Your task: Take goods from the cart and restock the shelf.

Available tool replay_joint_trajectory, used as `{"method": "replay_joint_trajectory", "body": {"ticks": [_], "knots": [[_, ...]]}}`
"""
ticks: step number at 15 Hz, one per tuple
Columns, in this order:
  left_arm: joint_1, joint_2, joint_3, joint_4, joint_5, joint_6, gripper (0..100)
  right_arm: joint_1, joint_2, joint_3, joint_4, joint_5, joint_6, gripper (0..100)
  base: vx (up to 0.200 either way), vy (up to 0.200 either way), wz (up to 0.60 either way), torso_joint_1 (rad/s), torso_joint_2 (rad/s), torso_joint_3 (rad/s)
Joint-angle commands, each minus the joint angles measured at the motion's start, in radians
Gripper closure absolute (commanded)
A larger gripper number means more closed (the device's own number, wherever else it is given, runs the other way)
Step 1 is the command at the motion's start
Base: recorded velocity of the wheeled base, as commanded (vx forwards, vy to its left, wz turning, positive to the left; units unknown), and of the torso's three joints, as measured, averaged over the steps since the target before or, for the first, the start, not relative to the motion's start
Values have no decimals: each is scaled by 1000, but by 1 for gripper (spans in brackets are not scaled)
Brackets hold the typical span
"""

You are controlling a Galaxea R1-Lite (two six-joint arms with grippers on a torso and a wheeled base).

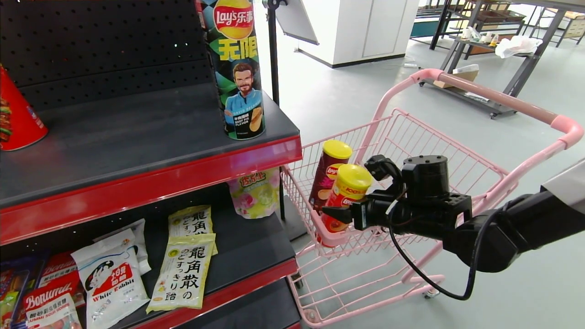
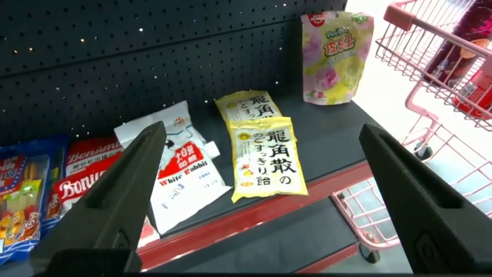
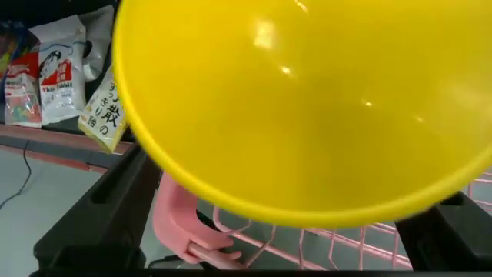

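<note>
Shelf (image 1: 151, 137): dark decks with red lips; top deck mostly bare, carrying one tall green can (image 1: 237, 73) at its cart-side end.
Cart (image 1: 498, 98): pink wire, parked just beside the shelf end.
Right gripper (image 1: 355, 192): open around the red can's body, from the side.
Left gripper (image 2: 261, 129): spread wide, holding nothing, hovering before the lower deck and its yellow candy bags (image 2: 265, 158).
Red can (image 1: 336, 219): yellow-lidded, upright, in the cart's corner nearest the shelf, base below the rim.
Maroon can (image 1: 330, 171): standing in the cart, just behind the red one.
Step in hand: by the look of it, taking hold of the red can in the cart.
Next move: probably calls for raising the can clear of the wire rim, swinging it towards the shelf and setting it upright on the bare top deck near the tall green can, without knocking that one over.
</note>
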Motion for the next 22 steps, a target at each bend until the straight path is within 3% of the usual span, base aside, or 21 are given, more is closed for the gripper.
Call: {"method": "replay_joint_trajectory", "body": {"ticks": [1,2,9,12,16,19,22], "knots": [[-2,0,0,0,0,0,0,0,22,-16,0,-2,23,0,0,0,0,0,0,0],[0,0,0,0,0,0,0,0,30,-32,0,-19,48,100,0,0,0,0,0,0],[0,0,0,0,0,0,0,4,36,-35,-4,-22,54,100,0,0,0,0,0,0],[0,0,0,0,0,0,0,-6,-119,19,-3,-32,45,100,0,0,0,0,0,0],[0,0,0,0,0,0,0,-61,-236,-7,22,-32,11,100,0,0,0,0,0,0],[0,0,0,0,0,0,0,-118,-345,-70,140,-32,3,100,0,0,0,0,0,0],[0,0,0,0,0,0,0,-119,-589,-182,461,-34,-46,100,0,0,0,0,0,0]]}}
